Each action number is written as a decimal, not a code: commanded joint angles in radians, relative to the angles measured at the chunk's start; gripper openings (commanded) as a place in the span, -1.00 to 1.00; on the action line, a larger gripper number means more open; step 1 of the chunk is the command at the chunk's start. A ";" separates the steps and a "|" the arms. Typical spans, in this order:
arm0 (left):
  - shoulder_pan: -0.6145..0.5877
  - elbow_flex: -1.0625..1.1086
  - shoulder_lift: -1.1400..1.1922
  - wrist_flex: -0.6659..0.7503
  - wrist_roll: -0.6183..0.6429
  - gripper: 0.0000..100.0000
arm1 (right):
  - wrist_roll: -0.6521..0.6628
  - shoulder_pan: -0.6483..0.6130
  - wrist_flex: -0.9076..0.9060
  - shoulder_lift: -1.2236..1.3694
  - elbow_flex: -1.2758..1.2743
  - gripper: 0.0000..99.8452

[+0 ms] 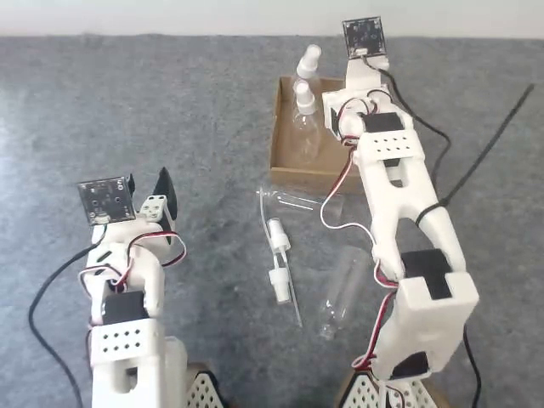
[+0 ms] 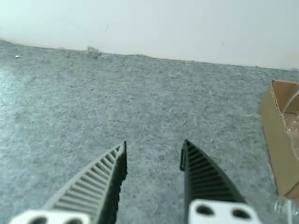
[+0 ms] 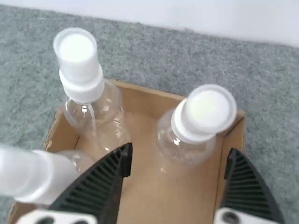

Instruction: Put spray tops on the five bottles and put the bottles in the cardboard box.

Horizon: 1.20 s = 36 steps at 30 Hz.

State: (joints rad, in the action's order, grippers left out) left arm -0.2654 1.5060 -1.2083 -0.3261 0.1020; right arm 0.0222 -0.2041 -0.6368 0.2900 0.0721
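The cardboard box [image 1: 293,176] stands at the back of the table and holds clear bottles with white spray tops [image 1: 303,95]. In the right wrist view three capped bottles stand in the box [image 3: 140,196]: one at the far corner [image 3: 81,70], one beside it [image 3: 203,114], one close by [image 3: 28,179]. My right gripper [image 3: 177,156] hangs open above the box floor, holding nothing. Two bare bottles [image 1: 299,202] [image 1: 340,291] and two loose spray tops [image 1: 279,232] [image 1: 279,282] lie on the table in front of the box. My left gripper [image 2: 153,156] is open over bare carpet, left of the box [image 2: 279,140].
Grey carpet [image 1: 127,110] covers the table, with free room on the left half. A white wall [image 2: 149,23] runs behind the table. The right arm [image 1: 399,195] stretches along the right side up to the box. Black cables trail beside both arms.
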 commanded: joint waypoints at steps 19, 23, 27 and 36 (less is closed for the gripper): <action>-0.005 -0.008 -0.014 0.028 -0.006 -0.65 | 0.005 0.053 -0.438 -0.394 0.048 -0.45; -0.005 0.001 -0.014 0.040 -0.006 -0.65 | 0.005 0.054 -0.529 -0.456 0.048 -0.45; -0.005 0.033 -0.014 0.107 -0.006 -0.65 | 0.005 0.053 -0.599 -0.496 0.048 -0.49; -0.005 0.039 -0.014 0.124 -0.006 -0.65 | 0.014 0.038 -0.704 -0.512 0.051 -0.95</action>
State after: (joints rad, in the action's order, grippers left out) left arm -0.2670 1.5597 -1.2083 -0.2279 0.1020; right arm 0.0222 -0.1611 -1.2919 -0.1396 0.0721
